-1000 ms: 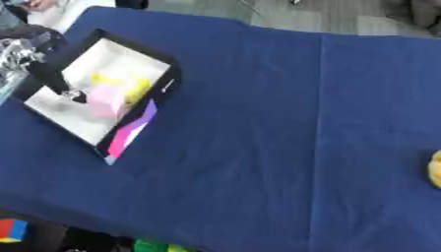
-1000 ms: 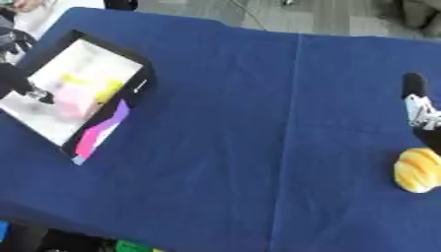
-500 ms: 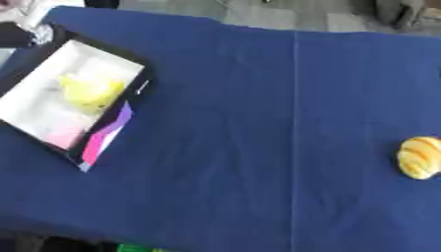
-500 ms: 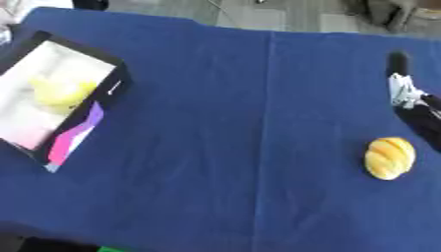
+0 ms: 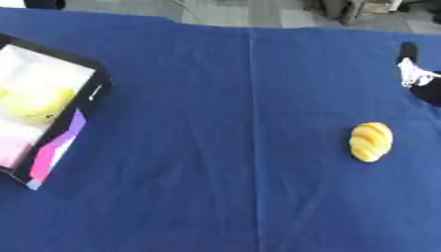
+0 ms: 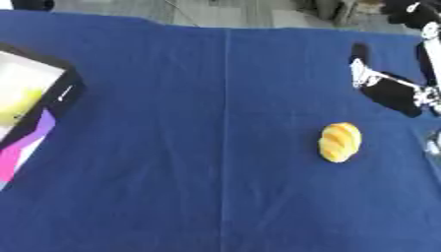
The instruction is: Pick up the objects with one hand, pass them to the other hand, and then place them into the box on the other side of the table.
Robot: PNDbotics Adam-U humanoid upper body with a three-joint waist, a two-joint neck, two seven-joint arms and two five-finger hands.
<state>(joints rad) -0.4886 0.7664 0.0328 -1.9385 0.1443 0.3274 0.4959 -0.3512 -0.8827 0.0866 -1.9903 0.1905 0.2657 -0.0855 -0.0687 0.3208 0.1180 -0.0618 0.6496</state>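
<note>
A yellow ridged bun-like object (image 6: pixel 339 141) lies on the blue tablecloth right of centre. My right hand (image 6: pixel 392 93) hovers just beyond it at the right edge, a little apart from it, open with a finger (image 6: pixel 358 66) stretched out and nothing in it. At the far left stands the black-rimmed box (image 5: pixel 93 91) with a white floor. In it lie a yellow banana-shaped thing (image 5: pixel 34 104) and a pink thing (image 5: pixel 12 150). My left hand shows in neither view.
A pink and purple flap (image 5: pixel 58 150) hangs on the box's near side. The blue cloth (image 5: pixel 224 172) covers the whole table, with a crease down its middle. Grey floor lies beyond the far edge.
The whole picture has slid left as the camera turned right. My left hand, over the box a second ago, is out of view. More of my right hand shows near the bun.
</note>
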